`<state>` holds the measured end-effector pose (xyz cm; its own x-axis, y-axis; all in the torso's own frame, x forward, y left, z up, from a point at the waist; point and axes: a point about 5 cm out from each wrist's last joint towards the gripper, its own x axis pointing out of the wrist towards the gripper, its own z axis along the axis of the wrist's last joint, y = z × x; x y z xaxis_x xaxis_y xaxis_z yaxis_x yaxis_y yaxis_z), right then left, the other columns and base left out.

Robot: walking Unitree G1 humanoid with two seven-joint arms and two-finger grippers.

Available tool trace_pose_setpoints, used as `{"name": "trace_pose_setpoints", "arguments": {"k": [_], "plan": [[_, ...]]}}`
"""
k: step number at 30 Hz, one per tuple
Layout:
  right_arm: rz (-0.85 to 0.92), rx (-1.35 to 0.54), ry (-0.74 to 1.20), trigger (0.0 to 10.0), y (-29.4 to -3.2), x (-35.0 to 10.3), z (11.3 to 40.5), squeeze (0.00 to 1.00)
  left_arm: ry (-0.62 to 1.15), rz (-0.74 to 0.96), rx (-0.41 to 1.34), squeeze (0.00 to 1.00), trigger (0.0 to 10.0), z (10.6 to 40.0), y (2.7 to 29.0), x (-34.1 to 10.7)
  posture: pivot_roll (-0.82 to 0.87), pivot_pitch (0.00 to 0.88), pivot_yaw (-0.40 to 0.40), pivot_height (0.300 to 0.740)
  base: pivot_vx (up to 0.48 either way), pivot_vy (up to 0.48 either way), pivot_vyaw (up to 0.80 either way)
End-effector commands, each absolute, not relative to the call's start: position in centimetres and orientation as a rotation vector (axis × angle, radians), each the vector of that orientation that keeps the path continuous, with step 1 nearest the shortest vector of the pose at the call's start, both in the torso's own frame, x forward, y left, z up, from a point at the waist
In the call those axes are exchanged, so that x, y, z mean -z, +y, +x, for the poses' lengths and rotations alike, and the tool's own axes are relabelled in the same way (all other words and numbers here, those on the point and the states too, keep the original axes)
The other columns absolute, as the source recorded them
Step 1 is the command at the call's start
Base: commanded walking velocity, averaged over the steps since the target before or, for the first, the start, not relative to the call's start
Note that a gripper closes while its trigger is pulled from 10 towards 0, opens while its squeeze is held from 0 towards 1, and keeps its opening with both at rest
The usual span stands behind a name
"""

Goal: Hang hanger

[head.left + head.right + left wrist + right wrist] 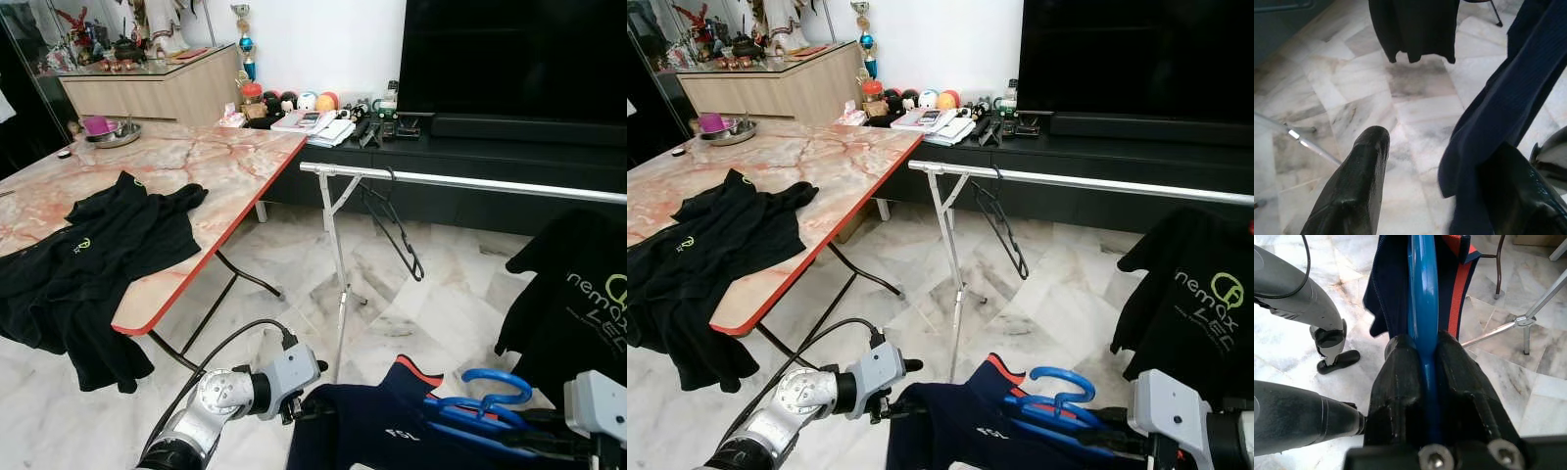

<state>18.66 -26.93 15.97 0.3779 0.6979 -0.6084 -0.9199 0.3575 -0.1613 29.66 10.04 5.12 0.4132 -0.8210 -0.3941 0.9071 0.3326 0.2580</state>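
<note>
Low at about five o'clock in the head views, the right gripper point(1425, 377) has its fingers pinching the blue hanger point(485, 401), which carries a navy garment point(377, 426) with a red-trimmed collar. At seven o'clock, the left gripper point(1449, 186) has its fingers spread, one against the navy cloth. Beyond, a silver rail point(460, 181) bears a black wire hanger point(397, 230); a black shirt point(88, 255) lies on the marble desk point(216, 166).

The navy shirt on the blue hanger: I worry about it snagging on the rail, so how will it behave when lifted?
Likely floppy: the navy shirt drapes in loose folds. It may swing, since it hangs off the blue hanger clamped by the right end effector. The left end effector, open beside the cloth, could steady it.
</note>
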Motion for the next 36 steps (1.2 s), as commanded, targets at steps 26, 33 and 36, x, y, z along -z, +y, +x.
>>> {"name": "trace_pose_setpoints", "arguments": {"k": [26, 33, 36], "plan": [[-0.531, -1.103, 0.339, 10.0, -25.2, -18.0, 19.7, 0.00, 0.249, 0.484, 1.194, 0.00, 0.0, 29.3, 8.7, -4.4, 0.00, 0.000, 0.086, 0.740, 0.000, 0.000, 0.00], [-0.533, -1.100, 0.339, 10.0, -25.1, -17.8, 20.0, 0.00, 0.273, 0.510, 1.215, 0.00, 0.0, 29.1, 9.2, -4.1, 0.01, 0.000, 0.085, 0.740, 0.000, 0.000, 0.00], [-0.536, -1.099, 0.343, 10.0, -25.1, -17.7, 20.1, 0.00, 0.285, 0.523, 1.224, 0.00, 0.0, 29.0, 9.4, -4.0, 0.01, 0.000, 0.086, 0.740, 0.000, 0.000, 0.00]]}}
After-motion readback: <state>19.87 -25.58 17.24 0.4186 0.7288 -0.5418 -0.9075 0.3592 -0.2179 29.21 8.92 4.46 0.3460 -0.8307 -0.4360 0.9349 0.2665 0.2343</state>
